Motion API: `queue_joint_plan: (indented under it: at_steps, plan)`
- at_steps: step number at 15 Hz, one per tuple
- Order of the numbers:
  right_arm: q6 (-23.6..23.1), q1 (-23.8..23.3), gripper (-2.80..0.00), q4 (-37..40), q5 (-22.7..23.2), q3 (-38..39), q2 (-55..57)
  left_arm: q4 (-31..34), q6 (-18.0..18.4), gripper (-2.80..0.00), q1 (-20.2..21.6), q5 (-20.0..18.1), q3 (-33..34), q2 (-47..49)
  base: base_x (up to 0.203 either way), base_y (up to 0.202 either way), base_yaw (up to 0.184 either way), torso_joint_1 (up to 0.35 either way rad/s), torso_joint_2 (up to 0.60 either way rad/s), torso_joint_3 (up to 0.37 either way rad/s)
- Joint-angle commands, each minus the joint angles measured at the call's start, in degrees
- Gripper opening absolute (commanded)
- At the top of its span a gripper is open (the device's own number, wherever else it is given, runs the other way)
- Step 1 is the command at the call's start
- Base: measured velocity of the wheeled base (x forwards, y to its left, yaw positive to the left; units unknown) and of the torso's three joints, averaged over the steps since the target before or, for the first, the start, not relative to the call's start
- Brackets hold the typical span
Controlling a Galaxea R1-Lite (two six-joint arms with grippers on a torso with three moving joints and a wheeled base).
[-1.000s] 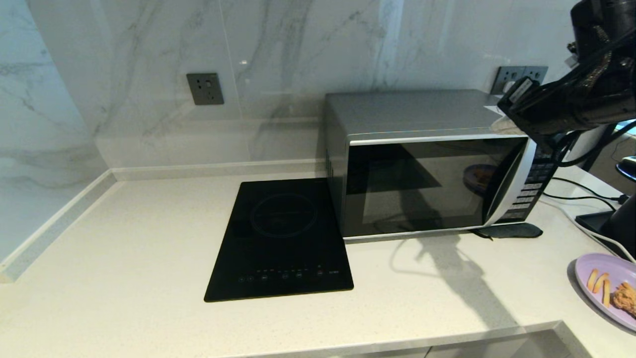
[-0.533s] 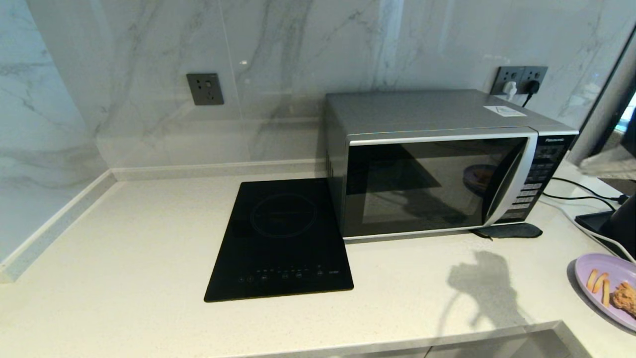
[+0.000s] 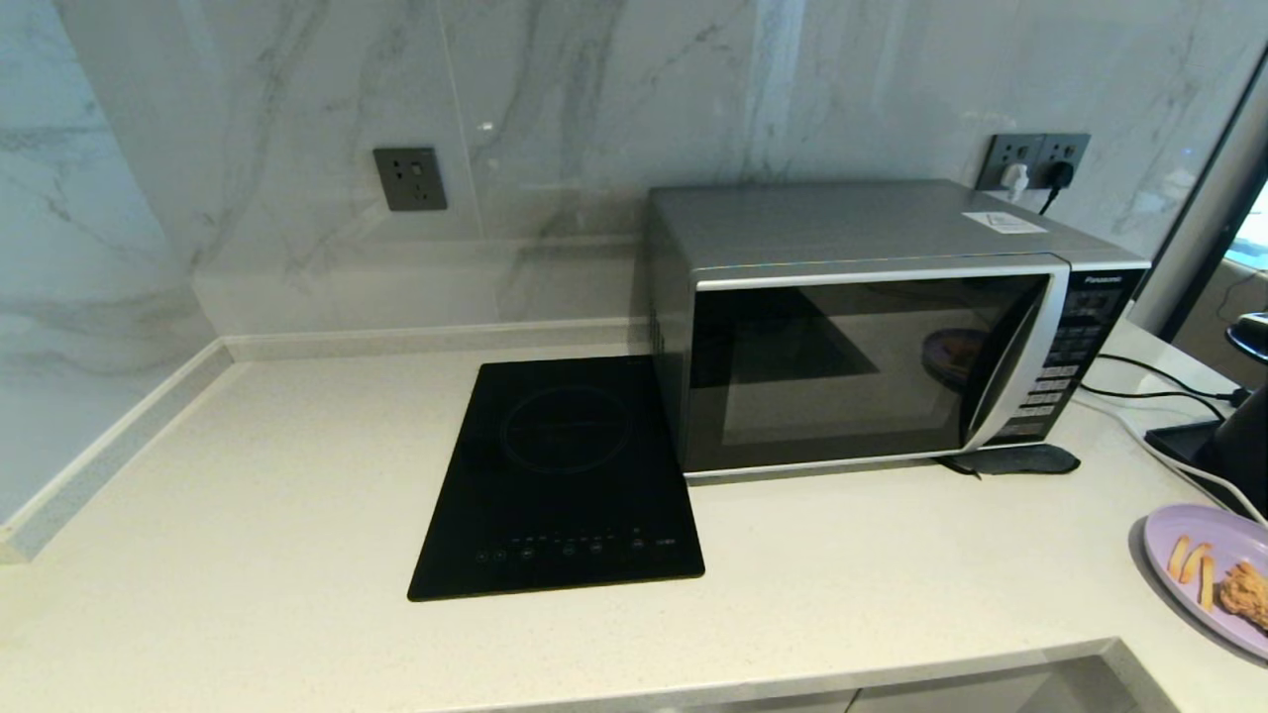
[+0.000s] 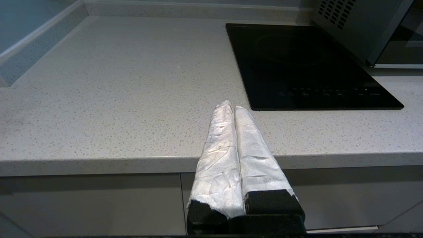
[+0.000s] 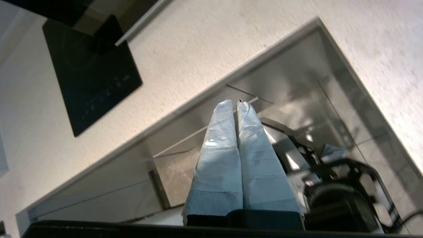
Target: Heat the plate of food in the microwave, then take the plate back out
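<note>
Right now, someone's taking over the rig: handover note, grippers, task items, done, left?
Left gripper: shut, empty, parked off the front edge of the speckled white countertop.
Right gripper: shut, empty, in front of the counter edge over the cabinet fronts; neither arm shows in the head view.
Round lilac plate of fries and a crumbed piece: on the counter at far right.
Silver-grey microwave with dark glass door: door closed, beside the flat black induction hob.
Done or left: cannot tell whether the food has been heated.

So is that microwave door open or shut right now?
Shut. The microwave has its dark glass door flush with the silver front, handle in place. The plate of food sits outside on the counter.
</note>
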Motion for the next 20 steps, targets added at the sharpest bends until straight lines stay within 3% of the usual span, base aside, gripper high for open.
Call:
queue_joint_plan:
  at_steps: [1,4,11,15,17,20]
  plan:
    - [0.1,-0.2,-2.8,2.3,-0.2,4.1,-9.9,0.0,-0.1,-2.8,0.0,0.0,0.0,0.1,0.0,0.0,0.0,0.0,0.0,0.0]
    - [-2.2,-0.2,-2.8,5.5,-0.5,6.5,-18.3,0.0,-0.1,-2.8,0.0,0.0,0.0,0.1,0.0,0.0,0.0,0.0,0.0,0.0]
    - [-13.3,-2.2,-2.8,10.6,0.9,11.9,-35.8,0.0,-0.1,-2.8,0.0,0.0,0.0,0.1,0.0,0.0,0.0,0.0,0.0,0.0]
    - [-20.9,-2.8,-2.8,12.6,4.0,15.9,-46.7,0.0,-0.1,-2.8,0.0,0.0,0.0,0.1,0.0,0.0,0.0,0.0,0.0,0.0]
    - [-22.3,-2.9,-2.8,13.2,4.1,18.1,-50.1,0.0,-0.1,-2.8,0.0,0.0,0.0,0.1,0.0,0.0,0.0,0.0,0.0,0.0]
    - [-20.7,-2.9,-2.8,10.1,3.2,22.3,-49.8,0.0,-0.1,-2.8,0.0,0.0,0.0,0.1,0.0,0.0,0.0,0.0,0.0,0.0]
